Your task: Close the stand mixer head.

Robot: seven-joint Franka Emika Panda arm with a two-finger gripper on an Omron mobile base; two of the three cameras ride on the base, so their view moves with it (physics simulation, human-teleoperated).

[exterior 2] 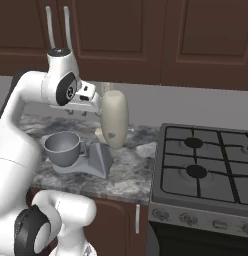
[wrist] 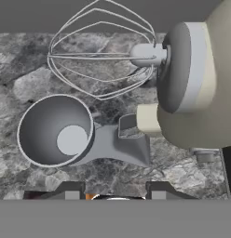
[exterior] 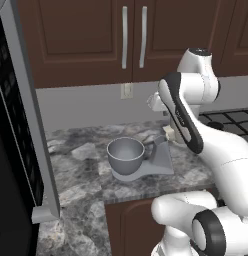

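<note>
Mixer head: your stand mixer head (exterior 2: 114, 120) is tipped back almost upright on its hinge, near the back wall of the counter (exterior 2: 128, 172), so it is open and has yet to come down.
Shape and finish: you have a smooth, rounded cream housing with a grey round hub (wrist: 179, 69) and a thin wire whisk (wrist: 101, 53) sticking out over the bowl side.
Stand: the grey stand (exterior 2: 96, 159) carries the hinge; its flat foot runs left under the bowl.
Bowl: the grey metal bowl (exterior: 125, 154) sits open in front of the raised whisk, ready to receive it.
Gripper: your gripper (exterior 2: 98, 104) sits high beside the raised head, on its whisk side, not yet behind it to push it down; you cannot tell how the jaws stand.
Counter: mottled grey stone, with a gas stove (exterior 2: 208, 172) to the right.
</note>
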